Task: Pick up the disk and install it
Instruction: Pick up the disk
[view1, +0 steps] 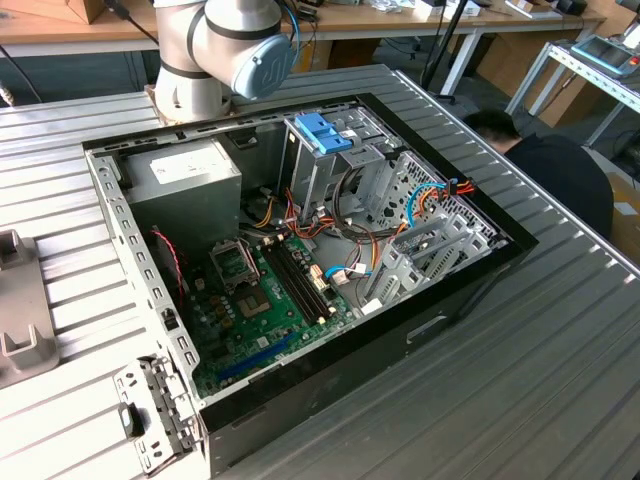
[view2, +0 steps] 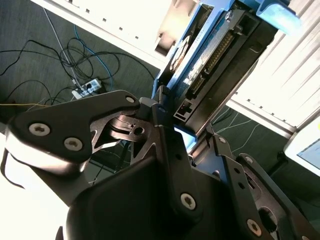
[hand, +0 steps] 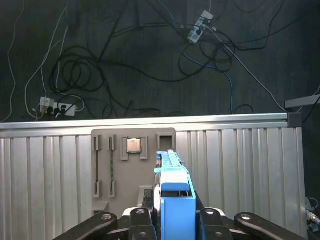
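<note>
— Ribbed metal desk (view1: 560, 380) right across my exterior feed, wooden benches (view1: 80, 25) behind it. Want the run-down?

— Go ahead, starting from the exterior view's left.

— At the left edge I see a grey fixture (view1: 15, 320) lying on the desk. Next to it is the open computer case (view1: 470, 270). It has the power supply (view1: 190, 180) in its far left corner and the green motherboard (view1: 270, 290) flat on its bottom. Further along is the metal drive cage (view1: 330, 170) with a blue latch (view1: 325, 130) on top, and coloured cables (view1: 430, 200) are bundled toward the case's right wall. The arm (view1: 220, 45) stands behind the case. At the exterior view's right, a person (view1: 555, 180) in dark clothing is low beside the desk.

— And the disk?

— I have it in the pincer. In the first wrist view the pincer (hand: 175, 222) is clamped on the disk (hand: 176, 200). The disk stands edge-on in the grip, with its light blue carrier toward the camera, held up off the desk. Beyond it a grey tray (hand: 115, 165) rests on the desk carrying a small square chip (hand: 132, 145). Past the desk's edge is dark floor (hand: 150, 50) strewn with cables.

— Does the second wrist view agree?

— Yes. There I see the dark fingers (view2: 167, 150) pinching the disk's near end. Its grey metal body and connector row run away from the pincer, and a power strip (view2: 86, 89) lies on the floor beyond.
</note>
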